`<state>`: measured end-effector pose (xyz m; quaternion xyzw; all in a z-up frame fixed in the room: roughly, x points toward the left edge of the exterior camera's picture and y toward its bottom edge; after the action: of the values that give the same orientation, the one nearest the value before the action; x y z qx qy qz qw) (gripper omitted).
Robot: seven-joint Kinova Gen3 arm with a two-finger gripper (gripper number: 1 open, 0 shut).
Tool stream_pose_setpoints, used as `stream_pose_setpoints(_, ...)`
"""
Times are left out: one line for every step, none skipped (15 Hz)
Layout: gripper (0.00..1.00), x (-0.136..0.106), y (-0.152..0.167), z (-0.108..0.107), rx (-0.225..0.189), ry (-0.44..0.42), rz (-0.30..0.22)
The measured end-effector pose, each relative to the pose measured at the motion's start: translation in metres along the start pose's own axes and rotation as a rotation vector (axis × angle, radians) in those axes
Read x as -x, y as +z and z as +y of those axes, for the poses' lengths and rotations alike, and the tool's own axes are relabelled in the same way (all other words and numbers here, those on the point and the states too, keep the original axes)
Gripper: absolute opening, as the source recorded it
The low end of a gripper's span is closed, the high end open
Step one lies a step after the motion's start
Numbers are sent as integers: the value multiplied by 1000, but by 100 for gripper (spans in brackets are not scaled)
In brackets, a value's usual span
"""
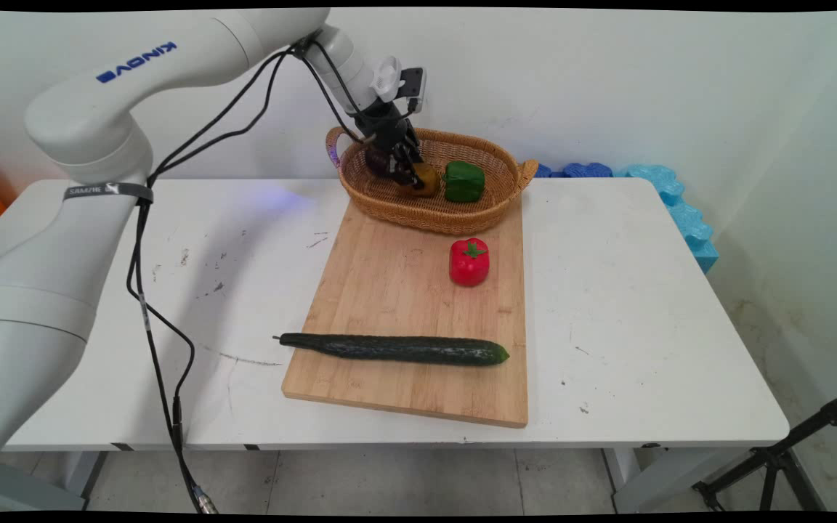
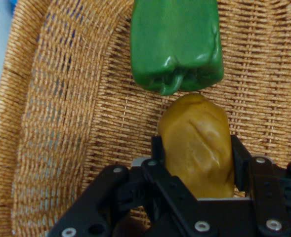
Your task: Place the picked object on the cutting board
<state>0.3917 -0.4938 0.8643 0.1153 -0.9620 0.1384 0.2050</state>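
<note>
The hand [image 2: 197,165] pinches a yellow pepper [image 2: 199,143] inside the basket [image 1: 389,207], at the board's [image 1: 404,305] 12 o'clock. The grip looks shallow; the glossy pepper could slip against the green pepper [image 2: 176,42] touching it. Counted: 3 peppers, 1 red [image 1: 469,261], 1 cucumber [image 1: 397,349], on 1 desk [image 1: 644,327].

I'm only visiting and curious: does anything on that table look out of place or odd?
Nothing looks spilled or broken. The cucumber pokes its stem end past the cutting board's left edge, and the white table is scuffed. The hand is in the basket, around a yellow pepper.
</note>
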Motion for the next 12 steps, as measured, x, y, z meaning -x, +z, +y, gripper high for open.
stream_pose_setpoints(0,-1,-5,1,-5,0,3)
stream_pose_setpoints(0,-3,-10,3,-13,-6,6)
stream_pose_setpoints(0,-4,-17,4,-23,-14,11)
stream_pose_setpoints(0,-6,-23,6,-34,-26,17)
stream_pose_setpoints(0,-7,-30,9,-45,-38,22)
stream_pose_setpoints(0,-9,-37,12,-57,-51,27)
stream_pose_setpoints(0,-11,-45,15,-70,-64,32)
stream_pose_setpoints(0,-11,-53,18,-82,-77,36)
stream_pose_setpoints(0,-13,-61,23,-94,-93,42)
stream_pose_setpoints(0,-15,-70,28,-105,-111,48)
stream_pose_setpoints(0,-17,-79,34,-116,-131,54)
stream_pose_setpoints(0,-18,-86,40,-122,-146,59)
